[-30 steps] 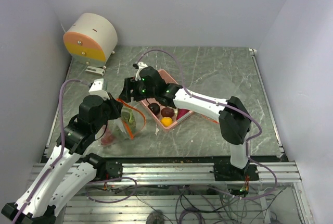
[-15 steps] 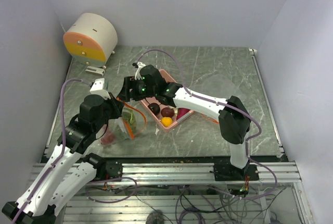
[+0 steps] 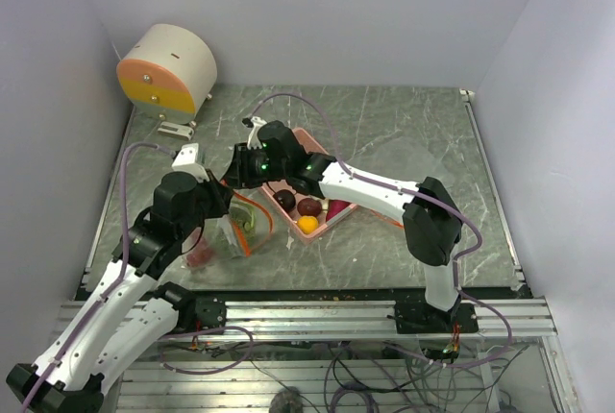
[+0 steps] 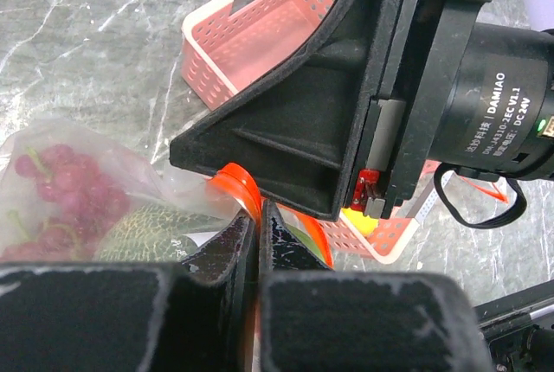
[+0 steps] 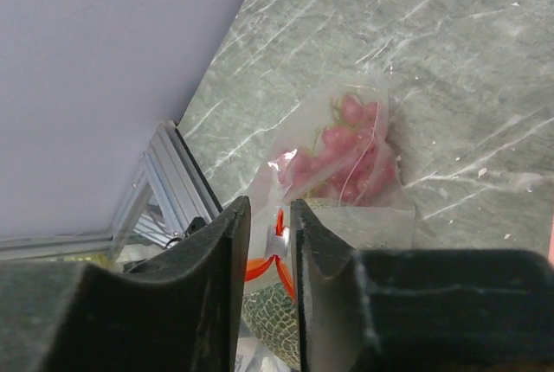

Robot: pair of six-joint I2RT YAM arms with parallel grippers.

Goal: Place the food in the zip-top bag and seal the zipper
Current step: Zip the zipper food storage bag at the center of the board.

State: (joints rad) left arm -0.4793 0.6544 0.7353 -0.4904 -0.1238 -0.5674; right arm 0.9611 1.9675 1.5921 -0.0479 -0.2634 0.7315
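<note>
Left end effector [image 4: 258,216] clamps one orange-red zipper [image 4: 235,183], lower centre; right end effector [image 5: 269,209] straddles it narrowly, grip unclear. One zip-top bag [image 3: 231,238], left of centre on the surface [image 3: 404,125], holds one grape bunch [image 5: 351,151] and one green piece [image 4: 143,232]; four pieces [image 3: 308,206] sit in one pink basket [image 4: 260,35].

white arm links [image 3: 370,190], black joint motors [image 3: 432,230], lilac cables [image 3: 288,95], green lights [image 4: 542,126], damiao label [image 4: 506,86] on one motor
</note>
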